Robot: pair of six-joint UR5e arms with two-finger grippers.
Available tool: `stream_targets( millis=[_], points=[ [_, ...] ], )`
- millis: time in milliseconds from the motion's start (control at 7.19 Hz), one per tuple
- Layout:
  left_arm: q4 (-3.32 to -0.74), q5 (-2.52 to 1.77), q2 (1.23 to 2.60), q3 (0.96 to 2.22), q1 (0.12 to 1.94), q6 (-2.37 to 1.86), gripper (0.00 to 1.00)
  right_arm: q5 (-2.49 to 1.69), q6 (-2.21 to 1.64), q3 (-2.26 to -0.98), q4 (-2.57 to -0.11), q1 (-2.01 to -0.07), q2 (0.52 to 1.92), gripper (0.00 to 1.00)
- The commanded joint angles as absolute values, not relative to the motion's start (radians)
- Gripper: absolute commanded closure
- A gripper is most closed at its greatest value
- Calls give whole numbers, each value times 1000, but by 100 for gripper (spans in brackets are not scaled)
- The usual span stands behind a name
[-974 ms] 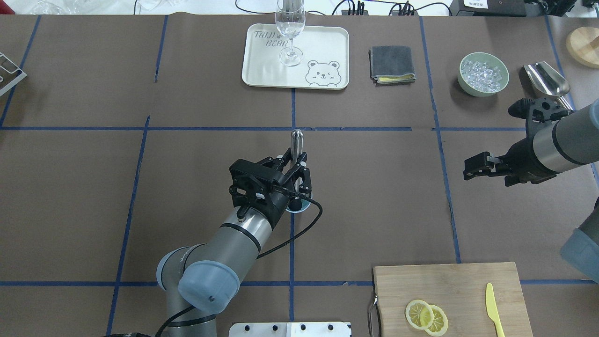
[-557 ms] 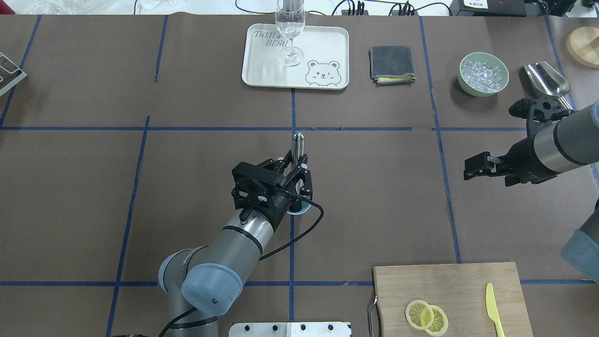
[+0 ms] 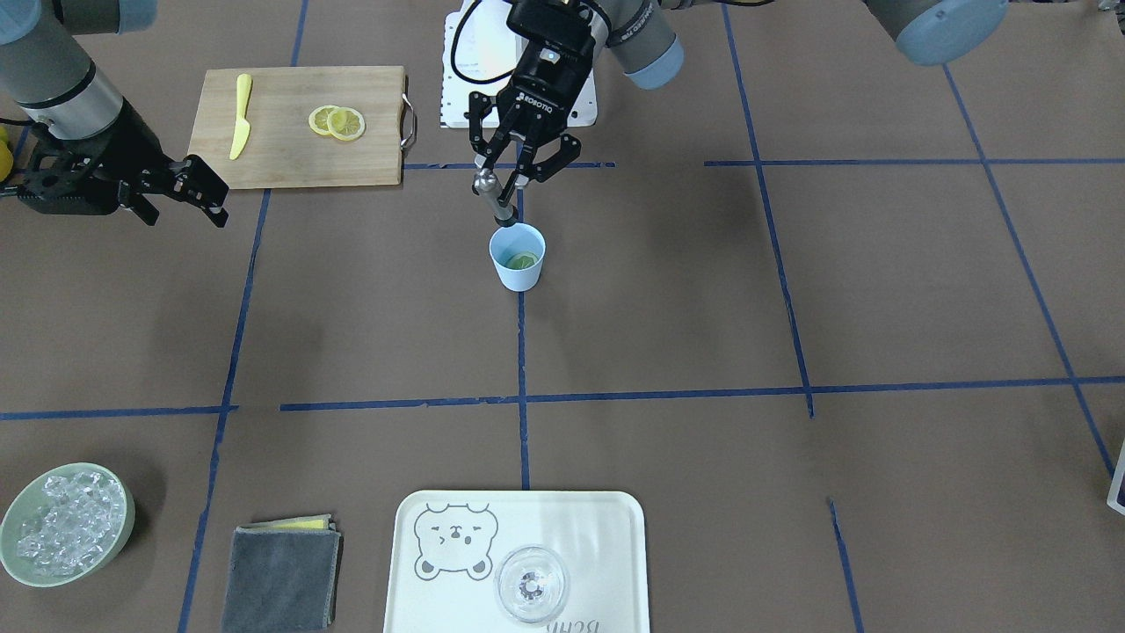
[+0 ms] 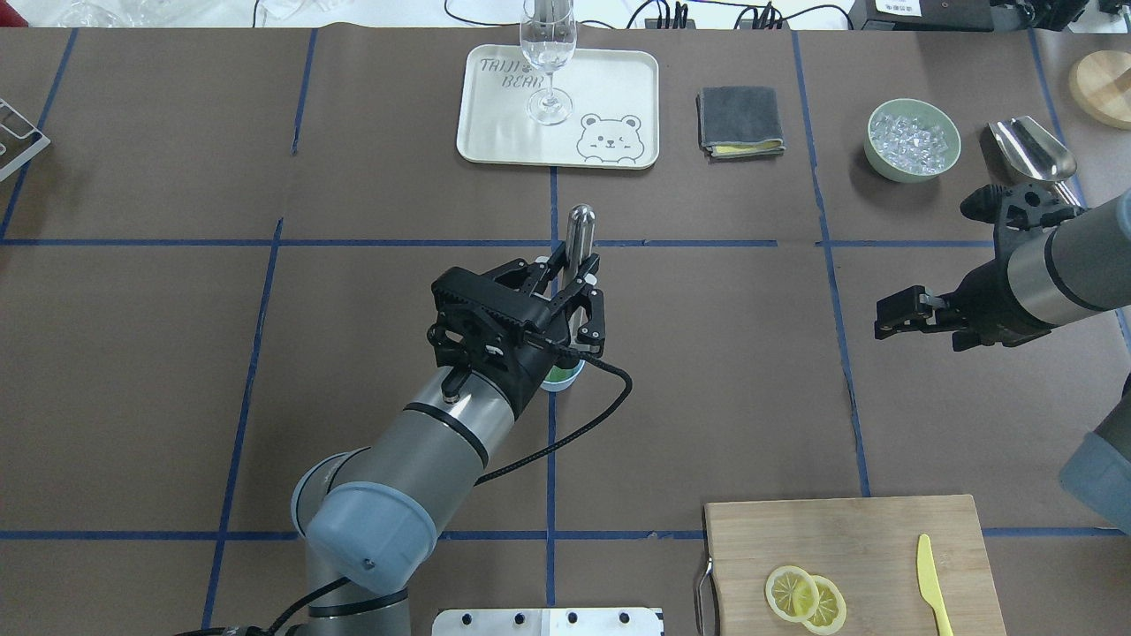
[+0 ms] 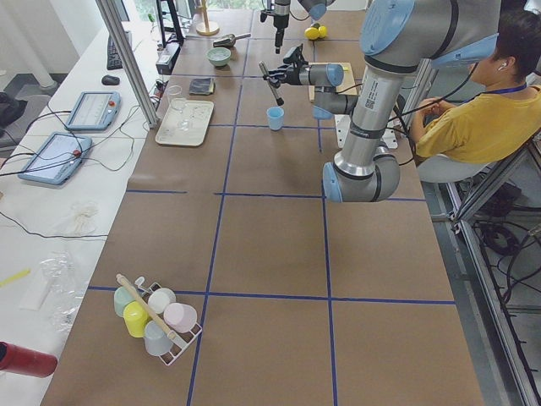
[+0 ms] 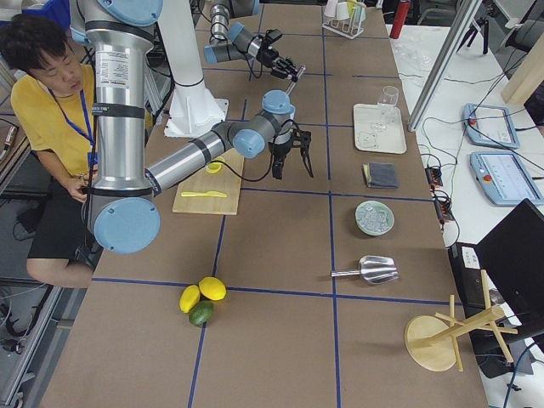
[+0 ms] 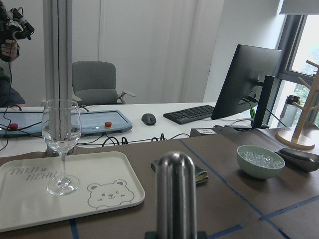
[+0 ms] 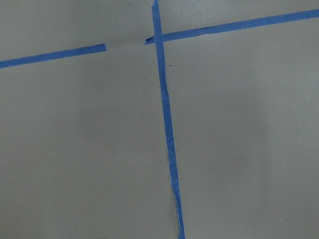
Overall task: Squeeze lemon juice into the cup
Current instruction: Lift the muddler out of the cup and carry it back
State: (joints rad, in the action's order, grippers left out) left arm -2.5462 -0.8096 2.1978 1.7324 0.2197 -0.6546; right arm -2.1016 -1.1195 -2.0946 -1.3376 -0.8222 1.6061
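Note:
The pale blue cup (image 3: pixel 517 264) stands on the table's centre line with a lemon slice (image 3: pixel 524 260) lying inside it. My left gripper (image 3: pixel 508 176) is shut on a steel muddler (image 3: pixel 494 198), held tilted with its lower tip just above the cup's rim. In the overhead view the left gripper (image 4: pixel 574 274) covers most of the cup (image 4: pixel 565 380), and the muddler's top end (image 4: pixel 580 225) sticks out beyond the fingers. Two more lemon slices (image 4: pixel 806 596) overlap on the cutting board (image 4: pixel 839 530). My right gripper (image 3: pixel 206 192) is open and empty, off to the side.
A yellow knife (image 4: pixel 925 574) lies on the board. At the far side stand a bear tray (image 4: pixel 610 88) with a wine glass (image 4: pixel 549 53), a folded grey cloth (image 4: pixel 740 121), a green bowl of ice (image 4: pixel 913 139) and a metal scoop (image 4: pixel 1029 148).
My left gripper has lifted and moved away from the robot with the muddler, drawing its tip up out of the cup. The right arm has not moved.

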Motion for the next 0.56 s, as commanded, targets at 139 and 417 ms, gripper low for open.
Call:
stream_targets(
  millis=[139,417],
  points=[
    [-2334,-1039,2184,1853,340,-621,100,-2102,-1120,-2092,-1338,-822,1608,0],
    [-2208,-1301,2069,1974,454,-623,100,-2100,-1120,-2086,-1338,-821,1608,0]
  ],
)
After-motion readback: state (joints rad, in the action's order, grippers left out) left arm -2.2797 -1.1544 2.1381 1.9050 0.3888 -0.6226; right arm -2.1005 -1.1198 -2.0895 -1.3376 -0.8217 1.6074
